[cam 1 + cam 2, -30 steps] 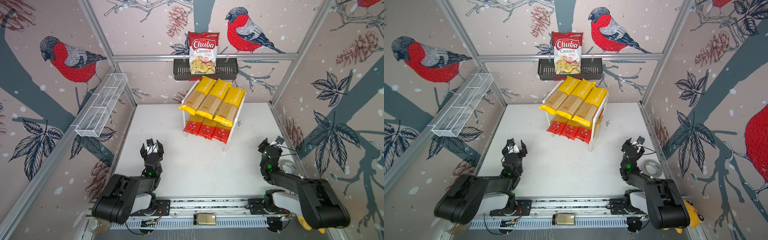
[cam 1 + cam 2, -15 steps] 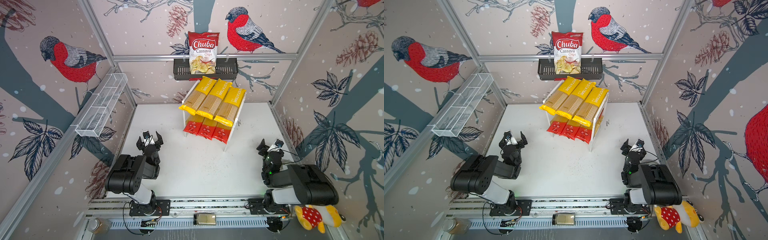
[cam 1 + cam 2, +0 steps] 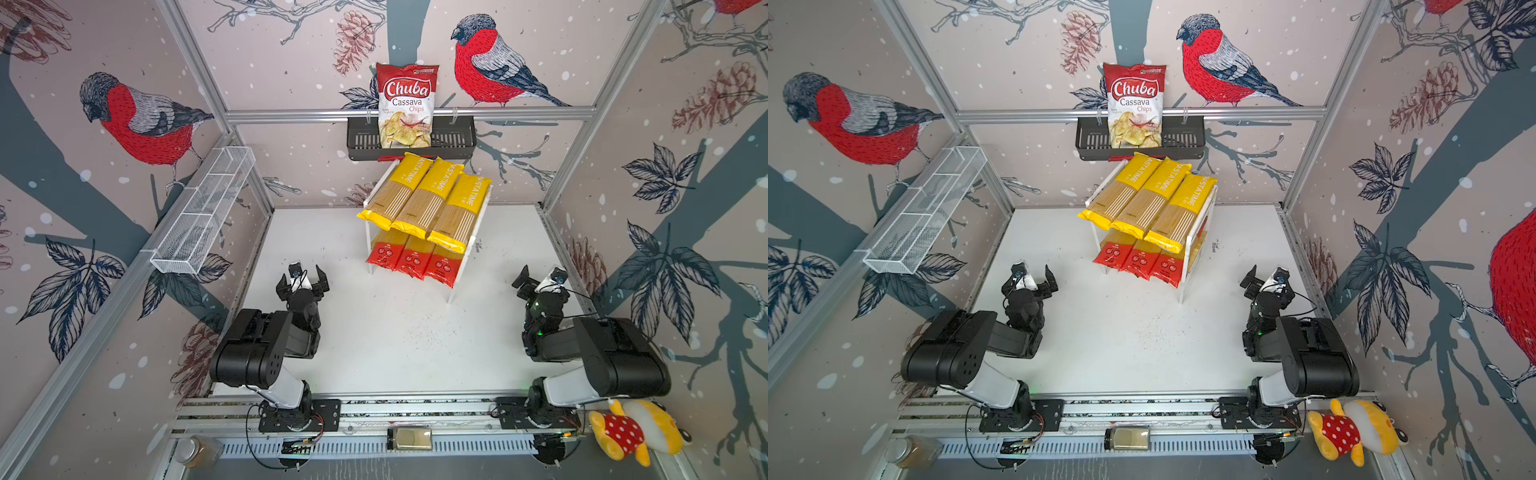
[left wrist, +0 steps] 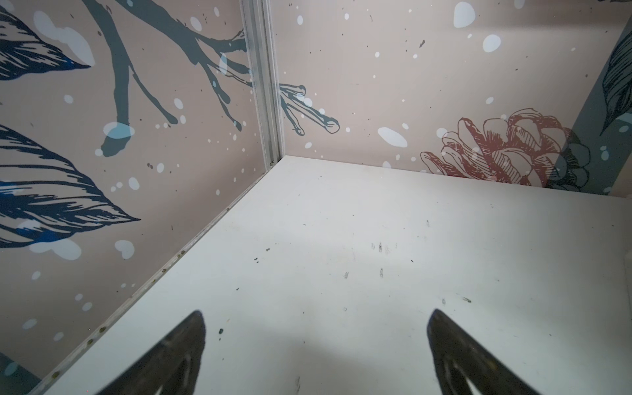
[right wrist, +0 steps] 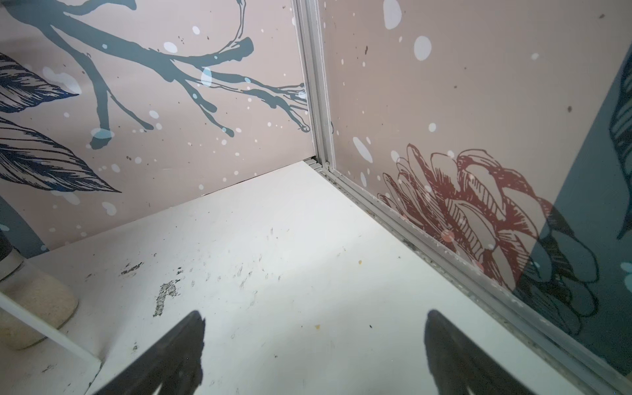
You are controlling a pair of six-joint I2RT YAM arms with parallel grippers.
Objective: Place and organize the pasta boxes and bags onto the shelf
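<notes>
**Labels.** "PASTATIME" is read in white capitals along each of three yellow bags (image 3: 424, 199). Pale spaghetti strands are seen through their clear windows. "Chuba Cassava Chips" is printed on a red-and-white chips bag (image 3: 406, 104), with sliced chips pictured below the name. Round marks are carried on three red packs (image 3: 411, 261), but their print is too small to be read.

**Position.** The yellow bags are laid side by side across the upper tier of the shelf (image 3: 459, 277), slanted and overhanging its front edge. The red packs are lined up on the lower tier beneath them, red ends toward the arms. The shelf is stood at the back of the white table (image 3: 395, 340). It is just below a black slotted basket (image 3: 453, 140), in which the chips bag is propped upright.

**Materials.** Glossy film is noted on all packs. The yellow ones are long, narrow and plump; the red ones are flatter. Flat white side frames are seen on the shelf. A long, boxy white wire mesh tray (image 3: 203, 212) is hung on the left wall. The tabletop is matte and scuffed with dark specks.

**Grippers.** The left gripper (image 3: 302, 283) is spread wide with nothing held. In its wrist view, table surface is seen between the dark tapered fingers (image 4: 181, 352). The right gripper (image 3: 540, 282) is likewise spread wide and empty. Both are positioned well apart from the shelf.
</notes>
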